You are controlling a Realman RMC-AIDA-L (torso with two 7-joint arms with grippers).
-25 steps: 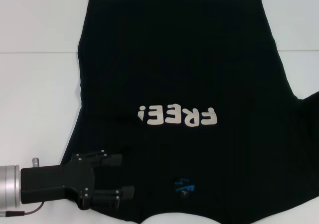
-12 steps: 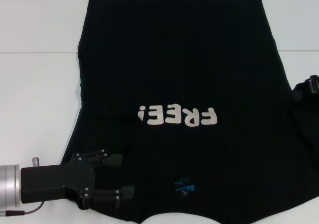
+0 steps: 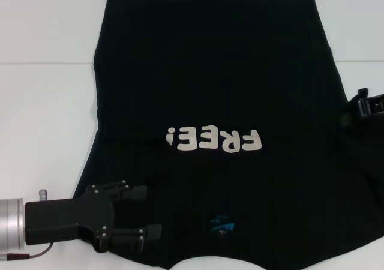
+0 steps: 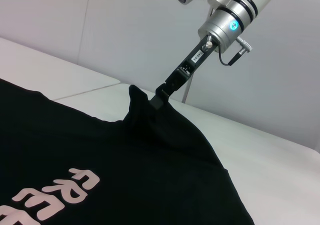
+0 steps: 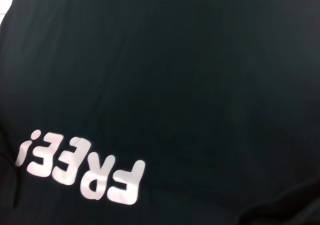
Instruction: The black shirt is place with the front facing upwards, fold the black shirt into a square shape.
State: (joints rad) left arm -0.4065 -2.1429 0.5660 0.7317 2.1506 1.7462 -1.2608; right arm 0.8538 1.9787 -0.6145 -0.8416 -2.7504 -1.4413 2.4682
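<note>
Black cotton T-shirt (image 3: 216, 90) lies front-up on my white desk (image 3: 42, 108). My left tool (image 3: 144, 211) gapes apart at 7 o'clock; my right tool (image 4: 150, 101) pinches its 3 o'clock edge.

head view looking steeply down, both wrist views close and oblique, all sharing the cream lettering (image 3: 214, 141)

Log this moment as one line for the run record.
stage: fold starting | black shirt: flat, print up | left tool: open, at the left shoulder | right tool: shut on right sleeve, carrying it inward
</note>
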